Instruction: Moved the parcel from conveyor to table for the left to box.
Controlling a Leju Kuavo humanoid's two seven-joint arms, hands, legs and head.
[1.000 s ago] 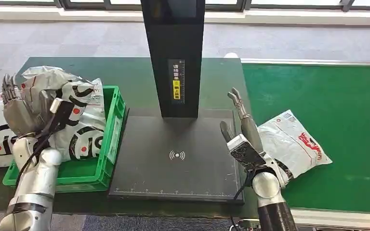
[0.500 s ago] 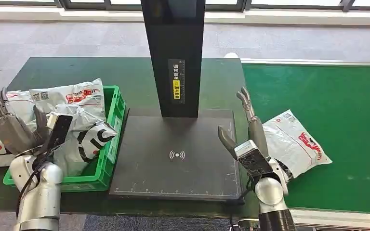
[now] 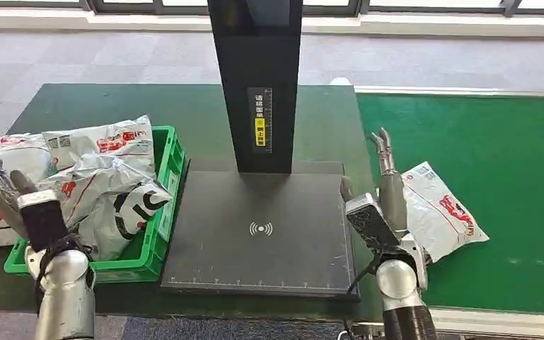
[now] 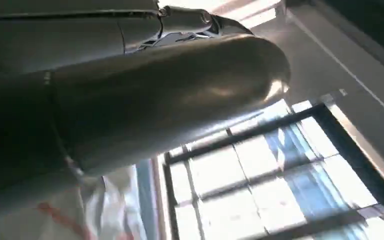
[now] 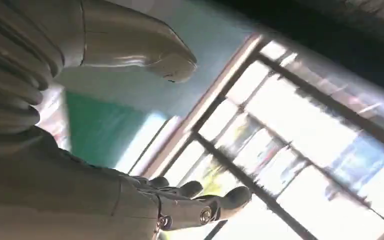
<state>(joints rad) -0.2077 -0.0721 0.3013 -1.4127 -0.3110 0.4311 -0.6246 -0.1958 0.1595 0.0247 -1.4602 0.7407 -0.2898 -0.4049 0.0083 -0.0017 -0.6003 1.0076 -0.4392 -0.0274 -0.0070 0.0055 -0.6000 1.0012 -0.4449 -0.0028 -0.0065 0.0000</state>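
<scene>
We see the white parcel lying on the green conveyor, just beside our right hand; its fingers straight, spread, holding nothing. Left hand raised by the green crate w/ bags, fingers apart, empty. Scanner pad on desk btwn.

Pretty plain room here: grey carpet floor running back to a row of dark-framed windows along the far wall. Wrist cams look up at big gridded window panes with bright daylight pouring through, a bit blown out. The dark green counter sits in front, under even, soft light.
</scene>
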